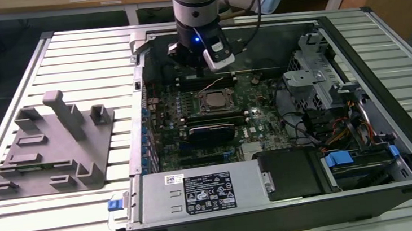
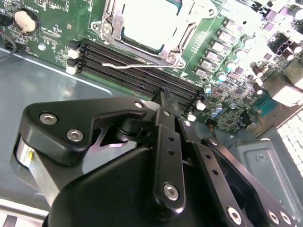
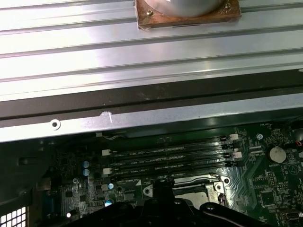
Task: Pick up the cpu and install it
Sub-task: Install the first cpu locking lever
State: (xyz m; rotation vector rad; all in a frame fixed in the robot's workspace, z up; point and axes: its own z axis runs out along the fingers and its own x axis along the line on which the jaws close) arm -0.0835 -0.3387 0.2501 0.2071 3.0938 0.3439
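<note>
The cpu (image 1: pixel 215 100) lies flat in the black socket frame (image 1: pixel 199 108) on the motherboard, silver top up. The second wrist view shows the cpu (image 2: pixel 151 21) bright inside the metal frame, with the thin lever wire (image 2: pixel 125 66) beside it. My gripper (image 1: pixel 195 64) hangs inside the open computer case, over the memory slots just behind the socket. Its black fingers (image 2: pixel 163 111) are drawn together with nothing between them. In the first wrist view the gripper (image 3: pixel 163 187) hides part of the socket, and a strip of the cpu (image 3: pixel 191 193) shows.
A grey fixture (image 1: pixel 46 148) stands on the slatted table at the exterior view's left. The case (image 1: pixel 381 47) walls surround the board, with a power supply (image 1: pixel 198 193) in front and a drive cage (image 1: pixel 316 82) to the right. A copper-based block (image 3: pixel 187 14) rests on the slats.
</note>
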